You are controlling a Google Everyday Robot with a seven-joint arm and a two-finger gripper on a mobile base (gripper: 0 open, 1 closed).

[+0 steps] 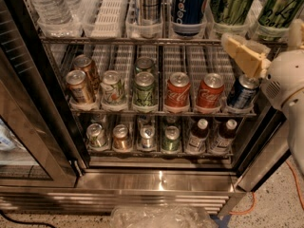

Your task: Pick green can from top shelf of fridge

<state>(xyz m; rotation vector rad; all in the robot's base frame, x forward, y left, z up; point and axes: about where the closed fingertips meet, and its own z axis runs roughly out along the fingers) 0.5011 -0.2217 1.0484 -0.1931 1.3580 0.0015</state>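
Observation:
Two tall green cans with dark streaks stand in clear bins at the right end of the top shelf [156,40]: one [232,4] beside the blue Pepsi can [189,4], the other [280,6] at the far right. Their tops are cut off by the frame edge. My gripper [239,50], cream-coloured on a white arm, hovers in front of the fridge [161,179]. It is just below the top shelf's front rail, under the gap between the two green cans, and holds nothing that I can see.
The top shelf also holds water bottles [47,6], white ribbed lanes [104,8] and a silver striped can [148,1]. The middle rack has small cans, including red cola cans [178,90]. The lowest rack has cans and bottles. The open glass door [23,127] is on the left. A crumpled plastic bag [161,217] lies on the floor.

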